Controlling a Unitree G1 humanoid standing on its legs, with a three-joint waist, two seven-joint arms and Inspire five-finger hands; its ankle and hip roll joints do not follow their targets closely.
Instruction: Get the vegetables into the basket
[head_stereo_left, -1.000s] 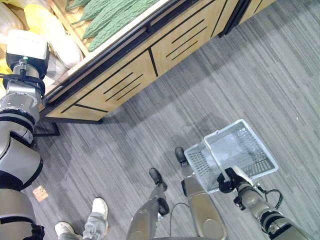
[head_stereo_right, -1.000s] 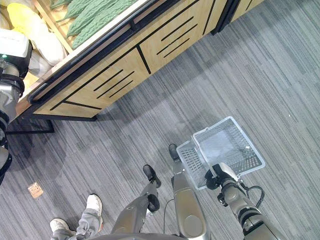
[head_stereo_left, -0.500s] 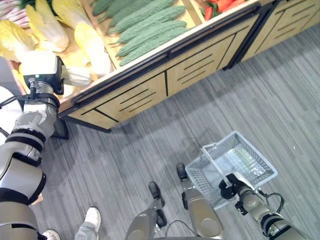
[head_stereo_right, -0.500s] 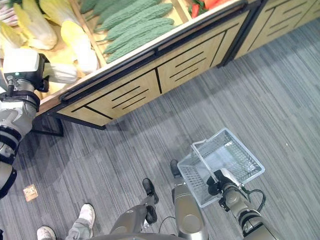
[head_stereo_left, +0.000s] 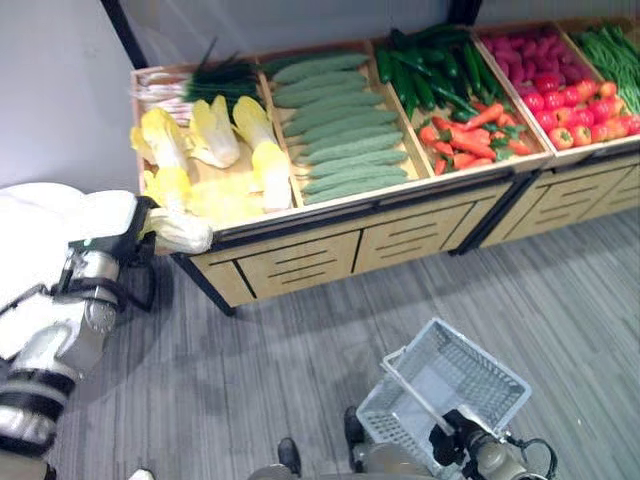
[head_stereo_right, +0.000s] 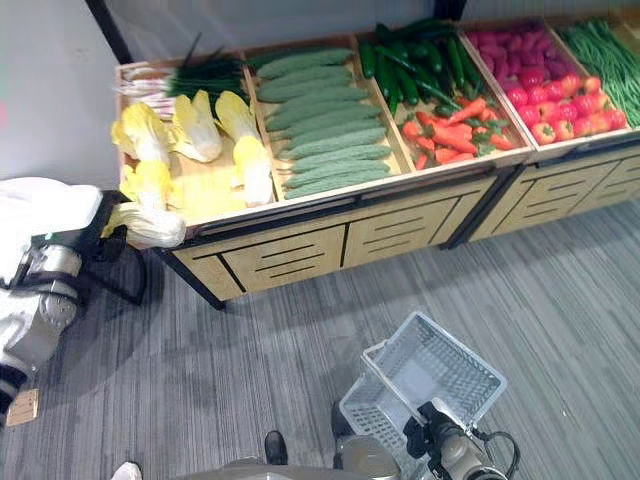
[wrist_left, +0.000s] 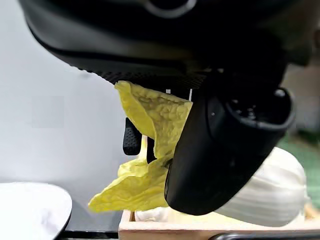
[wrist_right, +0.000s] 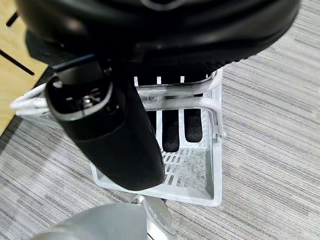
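The floor is grey striped carpet. A wooden produce stand with slotted front panels runs along the far side, against a pale wall.

The stand is divided into compartments. The leftmost compartment holds yellow-white cabbages, with green onions at its far edge. The next compartment to the right holds long bumpy green gourds. Further right lie dark cucumbers and, nearer, carrots. Beyond these are round red fruits and, at the far right, green beans.

The left hand is at the near left corner of the stand, thumb and fingers clasped round one cabbage, its leaves yellow and its base white.

The right hand is curled round the handle of the pale grey plastic basket, which hangs low over the floor at the near right. The basket holds no vegetables.
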